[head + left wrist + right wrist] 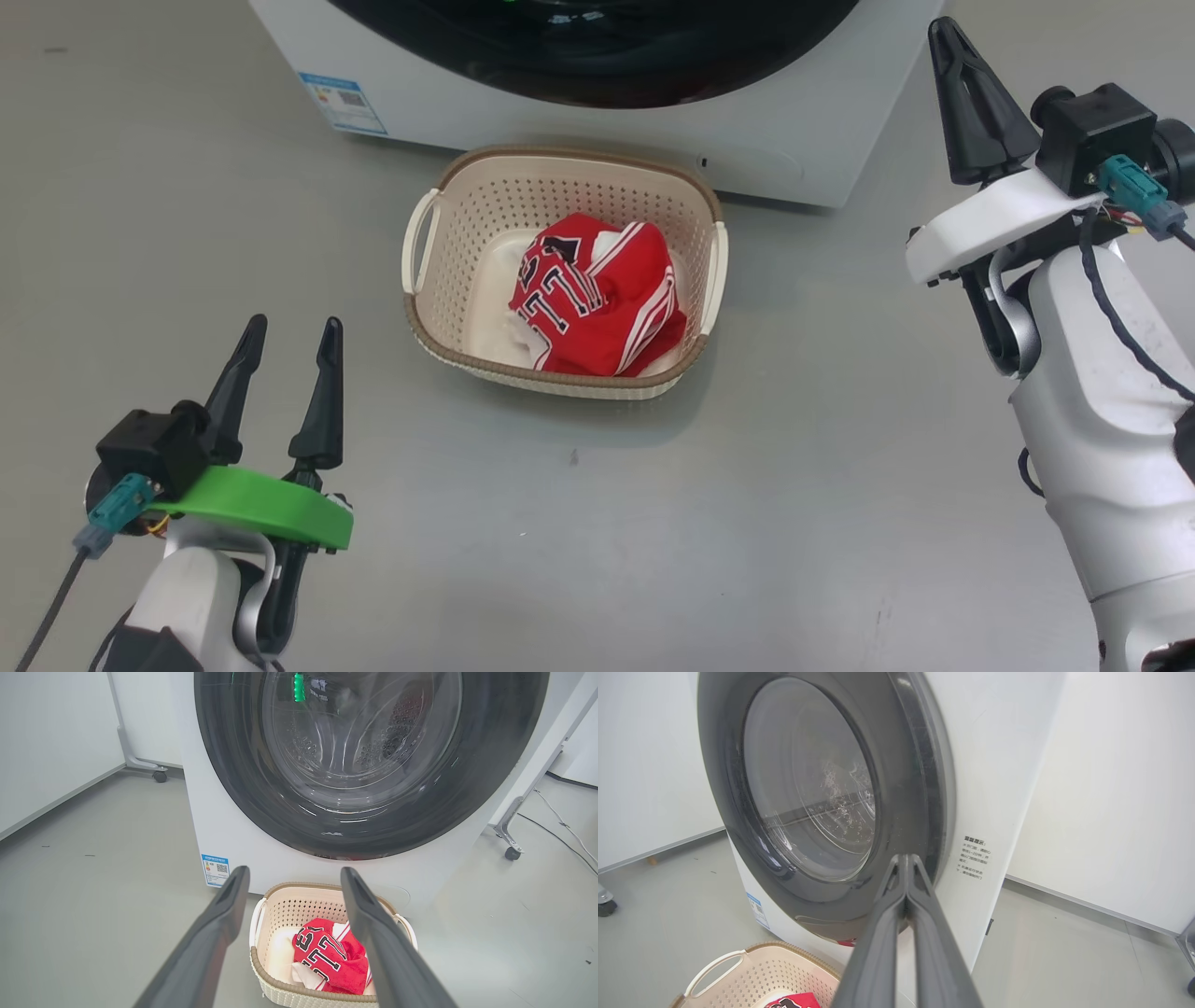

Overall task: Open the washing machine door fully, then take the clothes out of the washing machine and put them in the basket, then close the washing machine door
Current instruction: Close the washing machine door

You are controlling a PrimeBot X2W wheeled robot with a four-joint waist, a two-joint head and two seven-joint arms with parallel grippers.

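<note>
Head view, left to right: my left fingers [320, 401] stand apart and empty over the floor [653, 523]; the clothes [597, 299] lie bunched inside the basket [560, 201], which sits on the floor just before the washing machine [794, 131]; the washing machine door [597, 56] is shut against its front. My right fingers [971, 103] are pressed together, holding nothing, raised near the machine's right corner.

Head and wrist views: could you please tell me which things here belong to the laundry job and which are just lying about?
Part of the job:
washing machine
washing machine door, looking shut
basket, on the floor before the machine
clothes, lying in the basket

Just lying about:
wheeled frame leg beside the machine
cable on the floor
</note>
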